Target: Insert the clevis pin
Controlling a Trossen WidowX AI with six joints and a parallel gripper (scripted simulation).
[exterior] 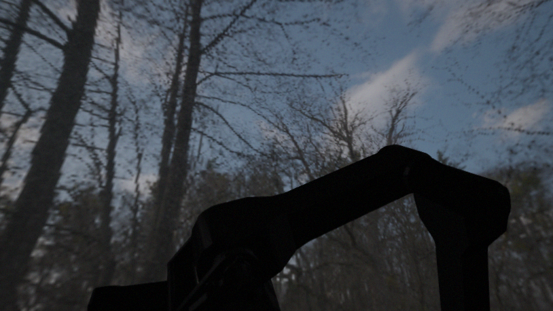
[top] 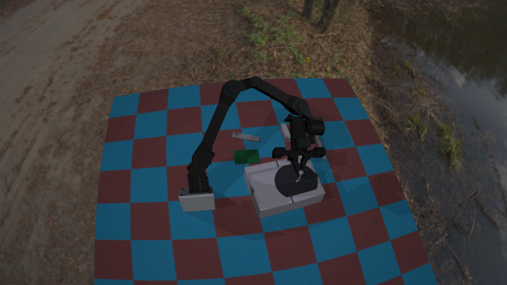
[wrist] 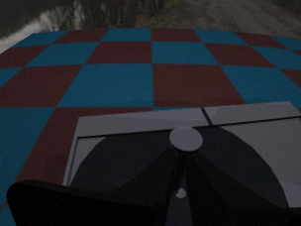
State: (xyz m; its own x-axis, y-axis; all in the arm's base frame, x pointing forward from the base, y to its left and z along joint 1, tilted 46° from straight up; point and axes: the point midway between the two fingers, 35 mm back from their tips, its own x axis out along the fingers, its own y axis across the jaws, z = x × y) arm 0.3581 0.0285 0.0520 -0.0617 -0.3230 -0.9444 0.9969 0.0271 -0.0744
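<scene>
The steel tray stands on the checkered table. The wide disc looks dark and lies flat inside the tray's rim. My gripper is shut on the clevis pin, over the disc's middle part. The pin's round head is up, above the fingertips. A small bright spot shows on the disc below the head in the wrist view; it looks like the disc's hole. The shank is mostly hidden by the fingers, and I cannot tell whether its tip is in the hole.
A green rectangle lies behind the tray's left part. A pale bar lies farther back. Another pale block lies behind the gripper, partly hidden by it. The arm's base stands on a pale block left of the tray. The exterior view shows only the arm.
</scene>
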